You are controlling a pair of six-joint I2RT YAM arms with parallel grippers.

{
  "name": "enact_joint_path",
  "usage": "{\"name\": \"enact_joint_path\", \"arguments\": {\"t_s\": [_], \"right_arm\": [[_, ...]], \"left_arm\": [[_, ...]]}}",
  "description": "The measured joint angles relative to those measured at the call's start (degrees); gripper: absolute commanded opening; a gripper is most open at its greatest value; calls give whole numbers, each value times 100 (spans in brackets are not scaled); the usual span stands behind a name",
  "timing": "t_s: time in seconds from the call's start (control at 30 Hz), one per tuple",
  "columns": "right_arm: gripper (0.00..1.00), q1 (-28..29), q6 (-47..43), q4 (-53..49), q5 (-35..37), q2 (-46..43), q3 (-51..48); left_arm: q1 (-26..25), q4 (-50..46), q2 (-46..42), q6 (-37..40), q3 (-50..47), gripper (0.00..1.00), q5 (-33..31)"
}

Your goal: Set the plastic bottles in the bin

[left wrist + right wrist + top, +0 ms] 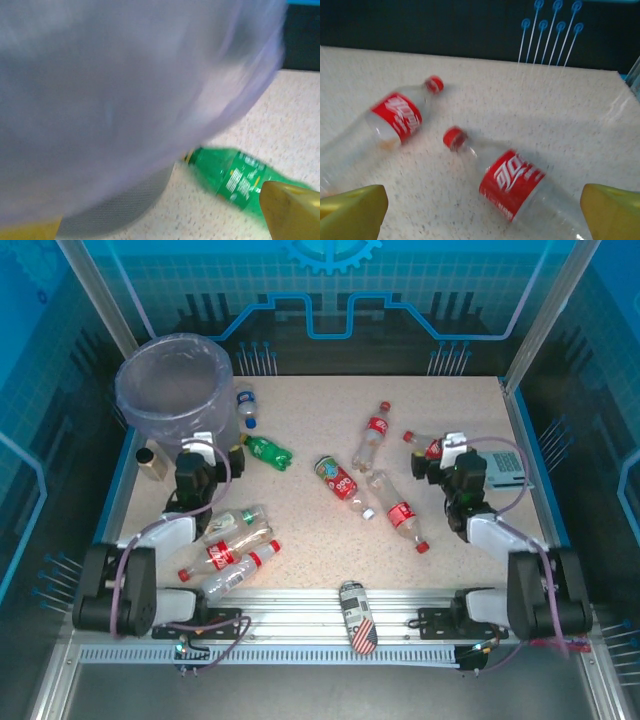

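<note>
At the back left of the table (310, 540), the bin (128, 390) is standing, and the left claw (203, 444) is hanging right beside its wall. This claw's jaws are standing wide apart and holding nothing. In the blurry left wrist view, the bin's bag (125, 90) is looming just ahead. The green bottle (232, 180) is lying on the table off to the right, partly behind the right finger (292, 207).

On the right side, the right claw (440, 452) is also gaping wide and holding nothing. A red bottle (512, 182) is lying on its side between the two fingers (350, 212), closer to the right one. Its cap is pointing away and to the left. I cannot tell if a finger is touching it. A second red bottle (395, 117) is lying a bit farther off to the left.

More bottles are lying about the table: a blue-capped one (246, 408) next to the bin, two in the middle (400, 510), and three (232, 550) close together by the left arm.
</note>
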Motion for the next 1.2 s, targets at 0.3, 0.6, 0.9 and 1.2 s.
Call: {"name": "enact_joint_path", "arguments": {"t_s": [0.3,0.6,0.9,1.2], "right_arm": [[100,-177,560,-3644,459,-116,2586],[100,-223,-1108,-6435,920,2601,5287],[100,-400,-3073,-7770,177,3709,6496],[100,-839,-3917,-8452,-293,4564,6671]], "left_arm": [[-507,-2776,-1075,-892,1307,99,-199],[-1620,-4953,-756,-2070,2699,99,326],[-1814,-5040,-662,-3130,2826,99,1596],[-1814,-4852,-586,-3532,3233,99,2111]]}}
